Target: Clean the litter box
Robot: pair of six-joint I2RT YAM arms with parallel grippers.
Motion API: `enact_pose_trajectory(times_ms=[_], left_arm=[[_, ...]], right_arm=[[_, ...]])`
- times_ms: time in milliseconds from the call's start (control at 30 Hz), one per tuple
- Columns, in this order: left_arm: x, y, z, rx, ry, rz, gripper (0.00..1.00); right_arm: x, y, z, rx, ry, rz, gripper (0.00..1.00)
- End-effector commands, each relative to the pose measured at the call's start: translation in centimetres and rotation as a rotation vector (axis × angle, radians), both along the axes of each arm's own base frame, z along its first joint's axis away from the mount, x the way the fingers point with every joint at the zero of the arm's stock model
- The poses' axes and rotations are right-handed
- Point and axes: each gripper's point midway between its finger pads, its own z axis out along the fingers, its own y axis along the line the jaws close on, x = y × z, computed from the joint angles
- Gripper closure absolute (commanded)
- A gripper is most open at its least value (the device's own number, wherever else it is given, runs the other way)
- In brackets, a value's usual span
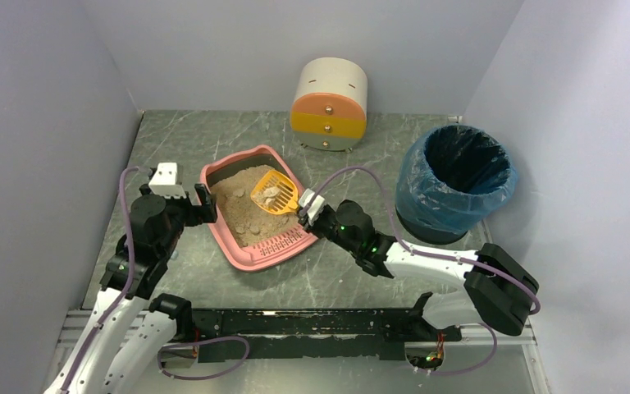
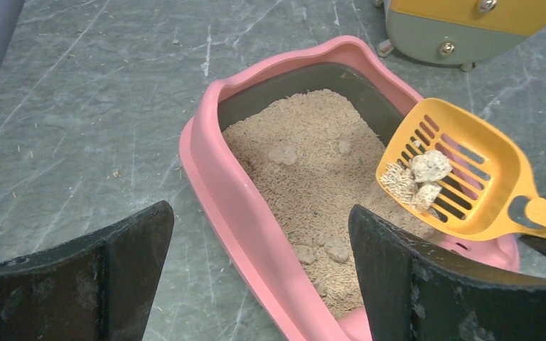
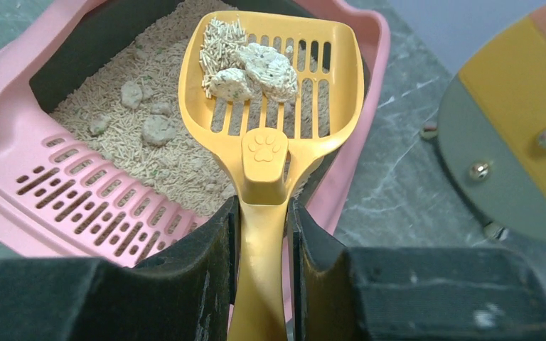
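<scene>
Grips the yellow scoop (image 3: 270,106) by its handle in the right gripper (image 3: 263,213), jaws closed on it. Holds the scoop over the far right of the litter box (image 1: 275,246), with pale clumps (image 3: 256,67) in its slotted bowl. Has the left gripper (image 2: 259,217) just beside the box's left rim, jaws wide open and holding nothing. Finds the litter box mid-table (image 1: 172,139), left of the blue-lined bin (image 1: 426,205).

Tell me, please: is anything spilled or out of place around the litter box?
Only slightly: stray litter grains lie on the table beside the litter box. The clumps sit inside the scoop gripped by the right end effector.
</scene>
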Motion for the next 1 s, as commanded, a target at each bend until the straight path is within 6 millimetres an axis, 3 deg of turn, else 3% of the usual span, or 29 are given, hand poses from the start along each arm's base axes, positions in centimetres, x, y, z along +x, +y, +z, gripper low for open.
enact_pose_trajectory(times_ms=[0,167,400,667,967], left_arm=[[0.8,1.0,0.2,0.049,-0.050,0.040,0.03],[0.6,0.9,0.3,0.051,-0.059,0.028,0.03],[0.4,1.5,0.2,0.057,-0.067,0.059,0.03],[0.5,1.1,0.0,0.058,-0.058,0.035,0.03],[0.3,1.4,0.0,0.062,-0.059,0.051,0.03]], right_arm=[[0.6,0.8,2.4,-0.044,-0.189,0.070,1.00],[1.0,0.2,2.6,-0.086,-0.274,0.058,1.00],[0.6,1.3,1.7,-0.133,-0.304,0.115,1.00],[0.8,0.0,1.8,-0.228,-0.381,0.030,1.00],[0.5,0.6,0.7,-0.359,-0.451,0.031,1.00]])
